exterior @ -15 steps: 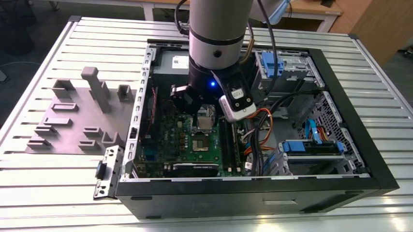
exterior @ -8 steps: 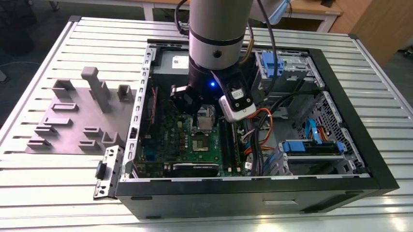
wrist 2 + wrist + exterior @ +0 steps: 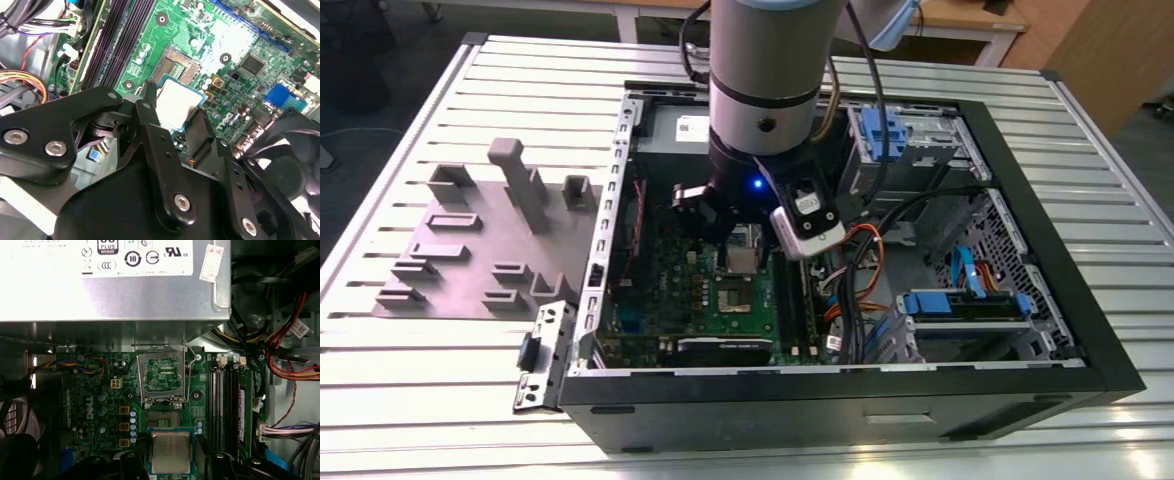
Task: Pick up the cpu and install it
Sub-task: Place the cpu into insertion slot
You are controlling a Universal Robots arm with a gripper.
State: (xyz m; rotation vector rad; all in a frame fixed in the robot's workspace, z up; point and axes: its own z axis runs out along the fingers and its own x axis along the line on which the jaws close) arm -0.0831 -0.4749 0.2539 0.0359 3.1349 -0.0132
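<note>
1. Fingers (image 3: pixel 152 125) clamp two opposite edges of the cpu (image 3: pixel 177 102) in the second wrist view. The gripper (image 3: pixel 176 117) holds it above the green motherboard (image 3: pixel 240 30), near the open socket (image 3: pixel 177 65). Memory slots (image 3: pixel 120 45) run alongside, and a black fan (image 3: pixel 295 150) sits close.
2. First wrist view: the cpu (image 3: pixel 171 451) hangs just beside the socket, whose metal frame (image 3: pixel 162 375) stands raised. A power supply (image 3: pixel 115 295) looms beyond, and cables (image 3: pixel 287 347) crowd past the slots.
3. Exterior view: the arm (image 3: pixel 767 90) reaches into the open computer case (image 3: pixel 854 385). Grey plastic blocks (image 3: pixel 520 185) lie outside it, on the exterior view's left.
</note>
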